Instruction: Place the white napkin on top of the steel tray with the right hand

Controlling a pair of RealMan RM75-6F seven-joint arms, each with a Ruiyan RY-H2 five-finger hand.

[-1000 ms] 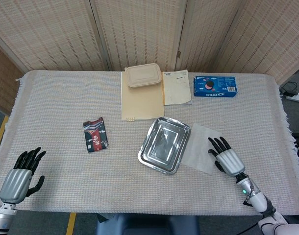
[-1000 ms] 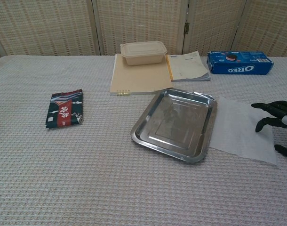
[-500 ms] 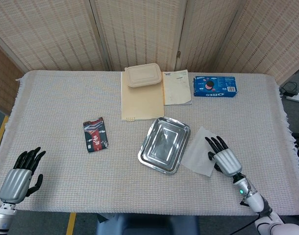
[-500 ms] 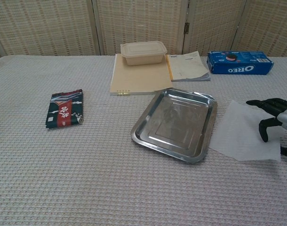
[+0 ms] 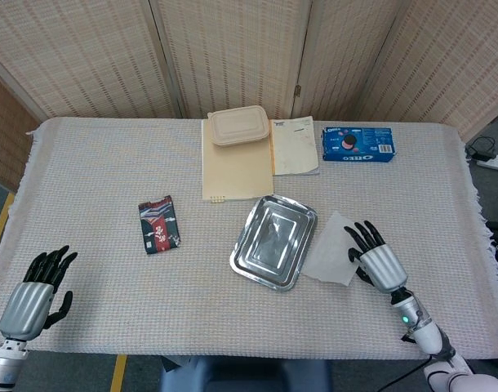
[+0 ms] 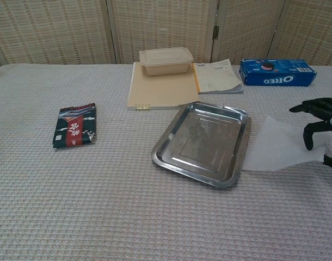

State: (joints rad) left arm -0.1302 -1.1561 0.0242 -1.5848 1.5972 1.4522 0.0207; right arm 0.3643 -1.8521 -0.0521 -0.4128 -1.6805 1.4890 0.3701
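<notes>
The white napkin (image 5: 329,250) (image 6: 277,147) lies on the cloth just right of the steel tray (image 5: 273,242) (image 6: 202,142), its left edge against the tray's rim. My right hand (image 5: 376,260) (image 6: 320,126) is at the napkin's right edge, with the thumb over the paper and the fingers spread above it. It pinches that edge, which is raised off the table. The tray is empty. My left hand (image 5: 33,296) hovers above the table's near left corner with its fingers apart, holding nothing. It shows only in the head view.
Behind the tray lie a tan folder (image 5: 235,167), a lidded beige food box (image 5: 238,125), a booklet (image 5: 295,145) and a blue Oreo box (image 5: 357,144). A dark patterned packet (image 5: 158,224) sits to the left of the tray.
My right hand closed on the napkin's right edge and lifted it. The napkin's near right corner rose and pulled in, so the sheet looks shorter. The left hand stayed put.
</notes>
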